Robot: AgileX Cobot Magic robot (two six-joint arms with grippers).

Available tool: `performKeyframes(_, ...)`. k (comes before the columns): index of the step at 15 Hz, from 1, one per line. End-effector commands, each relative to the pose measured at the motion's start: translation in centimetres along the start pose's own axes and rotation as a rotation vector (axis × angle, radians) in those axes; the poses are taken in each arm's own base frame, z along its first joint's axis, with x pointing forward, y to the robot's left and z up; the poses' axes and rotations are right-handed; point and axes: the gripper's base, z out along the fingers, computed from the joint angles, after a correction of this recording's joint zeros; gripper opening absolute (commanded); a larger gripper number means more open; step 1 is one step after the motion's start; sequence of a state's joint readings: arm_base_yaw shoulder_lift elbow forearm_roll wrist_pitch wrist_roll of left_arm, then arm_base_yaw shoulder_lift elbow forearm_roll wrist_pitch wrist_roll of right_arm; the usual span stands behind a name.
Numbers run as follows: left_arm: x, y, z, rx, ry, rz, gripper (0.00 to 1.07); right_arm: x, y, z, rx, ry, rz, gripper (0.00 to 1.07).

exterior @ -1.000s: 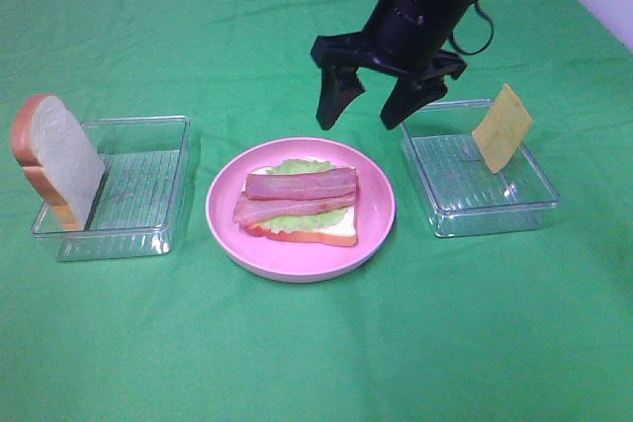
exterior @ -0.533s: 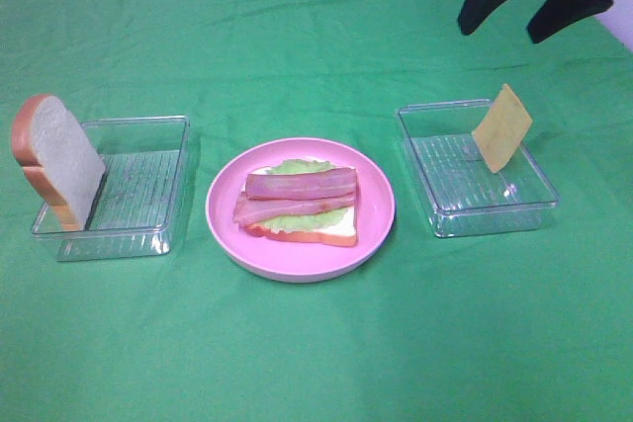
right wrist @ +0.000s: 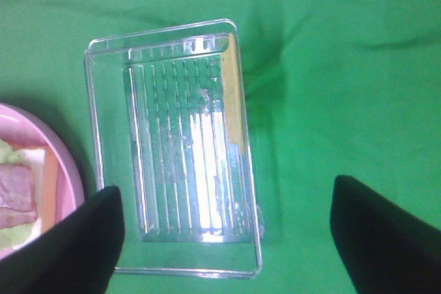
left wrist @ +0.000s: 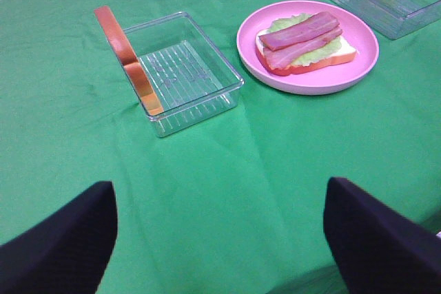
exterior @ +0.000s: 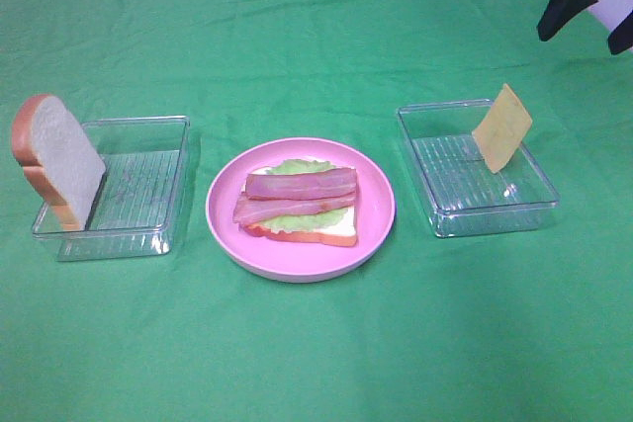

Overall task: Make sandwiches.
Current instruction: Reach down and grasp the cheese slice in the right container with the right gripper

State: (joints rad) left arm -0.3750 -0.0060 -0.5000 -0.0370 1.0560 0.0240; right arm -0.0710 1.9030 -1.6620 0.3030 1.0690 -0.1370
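- Surface (exterior: 316,363): green cloth, lightly creased. You have a wide bare band along its near edge and another across the far side.
- Pink plate (exterior: 223,216): round and raised-rimmed, it sits mid-surface between two trays. It touches neither, and a strip of bare cloth shows on each side.
- Sandwich (exterior: 302,203): lies open-faced on the plate, well inside the rim. From the bottom up you see one bread slice, lettuce (exterior: 297,166) frilling out at the far edge, and two bacon strips (exterior: 297,185) laid side by side. Nothing covers them yet.
- Left tray (exterior: 138,122): clear, ribbed floor, straight walls, set left of the plate.
- Second bread slice (exterior: 59,160): stands nearly upright at the left tray's outer end wall, rising well above the rim. You can see that its foot is inside the tray.
- Right tray (exterior: 495,216): clear, same make, set right of the plate.
- Cheese square (exterior: 501,127): stands tilted along the right tray's outer long wall, its upper half above the rim.
- Right tool (exterior: 577,44): released, jaws spread wide, holding nothing. It hangs high at the far right corner, partly cut by the frame, and its wrist view looks down on the right tray.
- Left tool (left wrist: 219,184): released, jaws wide, holding nothing. It hangs over bare cloth, well apart from the left tray.
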Motion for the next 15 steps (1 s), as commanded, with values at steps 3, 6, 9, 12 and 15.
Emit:
performKeyframes(3, 0.1, 0.0, -0.2, 0.008, -0.030, 0.003, 0.78, -1.2, -1.2, 5.2, -0.029, 0.042, -0.003, 0.76)
performKeyframes(6, 0.1, 0.0, -0.2, 0.008, -0.030, 0.003, 0.78, -2.5, -1.8, 7.9, -0.058, 0.100, -0.001, 0.76)
performKeyframes(9, 0.1, 0.0, -0.2, 0.008, -0.030, 0.003, 0.78, -3.4, -2.1, 9.2, -0.067, 0.135, -0.004, 0.74)
performKeyframes(12, 0.1, 0.0, -0.2, 0.008, -0.030, 0.003, 0.78, -4.0, -2.5, 10.6, -0.065, 0.141, 0.036, 0.64)
performKeyframes(15, 0.1, 0.0, -0.2, 0.008, -0.030, 0.003, 0.78, -4.0, -2.6, 11.0, -0.065, 0.144, 0.041, 0.60)
